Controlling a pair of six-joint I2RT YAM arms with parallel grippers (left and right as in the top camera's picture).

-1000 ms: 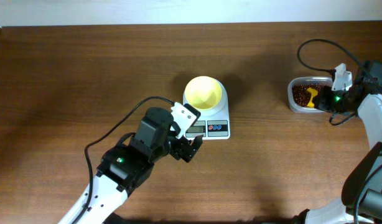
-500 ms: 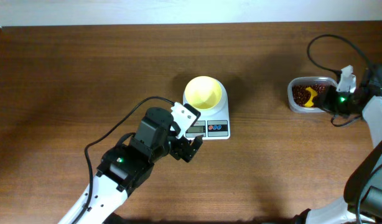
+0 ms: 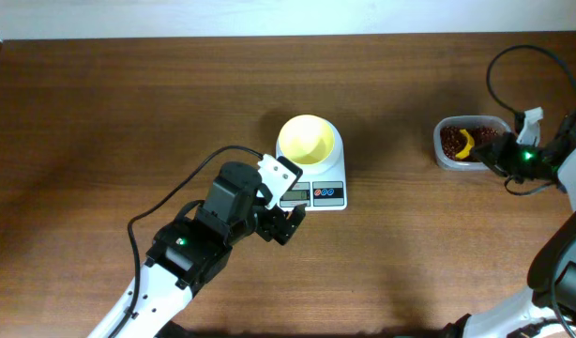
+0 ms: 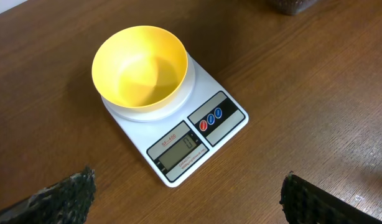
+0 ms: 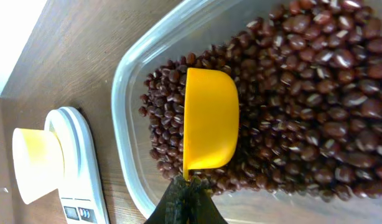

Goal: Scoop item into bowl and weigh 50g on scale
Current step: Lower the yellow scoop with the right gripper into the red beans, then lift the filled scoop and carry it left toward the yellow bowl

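Note:
The dark red-brown beans [image 5: 303, 93] fill a clear plastic tub [image 3: 471, 141] at the table's right. My right gripper [image 5: 190, 186] is shut on the handle of a yellow scoop [image 5: 209, 118], whose bowl lies on the beans; the scoop also shows in the overhead view [image 3: 465, 143]. The empty pale yellow bowl [image 3: 307, 139] stands on the white scale [image 3: 318, 192] at the table's middle, and both show in the left wrist view, bowl [image 4: 140, 65] and scale [image 4: 197, 140]. My left gripper [image 4: 188, 199] is open and empty, just in front of the scale [image 3: 286, 223].
The tub's clear rim [image 5: 132, 124] lies between the scoop and the scale [image 5: 79, 162]. A black cable [image 3: 513, 56] loops above the right arm. The table's far edge meets a white wall [image 3: 269, 17].
My right gripper has turned in place, and the yellow scoop has shifted with it inside the tub. The left arm, bowl and scale have not moved.

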